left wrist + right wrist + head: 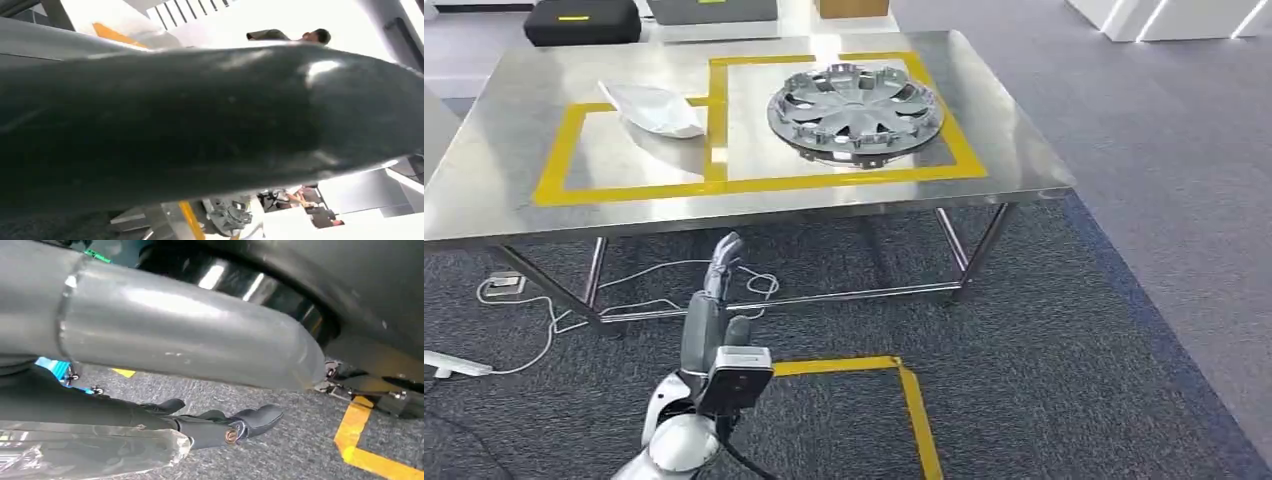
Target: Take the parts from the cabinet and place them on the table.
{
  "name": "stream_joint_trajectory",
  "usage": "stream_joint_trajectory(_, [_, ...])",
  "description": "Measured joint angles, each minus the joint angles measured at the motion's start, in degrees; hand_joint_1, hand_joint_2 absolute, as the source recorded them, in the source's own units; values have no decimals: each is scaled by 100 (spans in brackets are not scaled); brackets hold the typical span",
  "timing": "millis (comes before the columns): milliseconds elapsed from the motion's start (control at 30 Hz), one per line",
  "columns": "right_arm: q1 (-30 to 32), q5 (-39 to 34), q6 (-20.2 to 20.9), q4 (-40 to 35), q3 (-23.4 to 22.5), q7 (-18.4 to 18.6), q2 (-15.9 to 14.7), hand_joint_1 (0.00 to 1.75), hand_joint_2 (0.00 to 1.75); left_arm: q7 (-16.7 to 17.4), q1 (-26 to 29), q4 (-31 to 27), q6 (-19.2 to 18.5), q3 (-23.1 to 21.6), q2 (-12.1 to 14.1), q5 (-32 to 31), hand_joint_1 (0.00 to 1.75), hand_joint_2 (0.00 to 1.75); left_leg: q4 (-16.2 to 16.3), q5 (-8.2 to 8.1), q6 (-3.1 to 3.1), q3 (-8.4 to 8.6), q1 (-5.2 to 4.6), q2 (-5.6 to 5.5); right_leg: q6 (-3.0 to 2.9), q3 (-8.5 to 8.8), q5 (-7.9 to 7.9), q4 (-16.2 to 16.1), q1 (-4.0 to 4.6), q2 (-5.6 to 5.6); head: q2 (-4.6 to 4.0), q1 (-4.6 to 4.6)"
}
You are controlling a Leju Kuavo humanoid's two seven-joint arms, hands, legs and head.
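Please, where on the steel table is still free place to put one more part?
Bare steel lies on the table outside the yellow tape and left of the white part in its box. The wheel cover crowds the right box.

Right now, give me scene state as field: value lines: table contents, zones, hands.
table: steel table with two zones marked in yellow tape
right zone: silver wheel cover lying flat
left zone: silvery bag, its tip crossing the far tape line
left hand: left hand raised in front of the table edge, fingers straight, holding nothing
right hand: right hand low over carpet, fingers extended; whether it holds anything cannot be told
floor: white cables under table, yellow tape corner
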Motion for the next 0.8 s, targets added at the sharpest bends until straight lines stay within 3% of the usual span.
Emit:
stream_joint_trajectory(67, [5, 0, 7, 0, 0, 2, 0, 0, 0, 0, 24, 0, 2, 7, 4, 0, 0, 0, 4, 19, 24, -25, -17, 1, 96, 13, 31, -2, -22, 0, 0, -2])
stream_joint_trajectory(200, [11, 0, 20, 0, 0, 2, 0, 0, 0, 2, 41, 0, 2, 24, 9, 0, 0, 0, 9, 38, 29, -47, -25, 1, 193, -12, 46, -3, -32, 0, 0, -2])
stream_joint_trajectory(500, [14, -33, 79, 0, 0, -59, 0, 0, 0, 0, -4, 0, -15, 26, -4, 0, 0, 0, 7, 71, -15, -58, -4, 1, 211, -43, 54, 16, -19, 1, 0, -4])
stream_joint_trajectory(667, [12, -31, 87, 0, 0, -59, 0, 0, 0, 0, -12, 0, -15, 26, -4, 0, 0, 0, 36, 85, 45, -90, -29, -1, 287, -56, 105, -8, -39, -4, 0, -9])
stream_joint_trajectory(700, [11, -15, 87, 0, -2, -59, 0, 0, 0, 0, -13, 0, -15, 26, -11, 2, 0, 0, -28, 120, 79, -77, -19, -1, 311, -49, 119, -23, -28, -3, 0, -9])
stream_joint_trajectory(733, [12, 0, 85, 0, -2, -59, -2, 0, 0, 0, -9, 0, -9, 26, -31, 2, 0, 0, -121, 186, 94, -45, 41, 19, 312, -117, 48, 40, -38, 8, 0, -2])
stream_joint_trajectory(767, [12, 13, 79, 0, 0, -59, -2, 0, 0, -2, -13, 0, -2, 26, -37, 0, 0, 0, -150, 207, 118, -50, 42, 22, 327, -183, -106, 190, -31, 12, 0, 4])
stream_joint_trajectory(800, [11, 41, 70, 0, 2, -57, -2, 0, 0, -2, -11, 0, 2, 24, -46, 2, 0, 0, -148, 217, 130, -71, 43, 22, 335, -341, -354, 562, -39, 18, 0, 28])
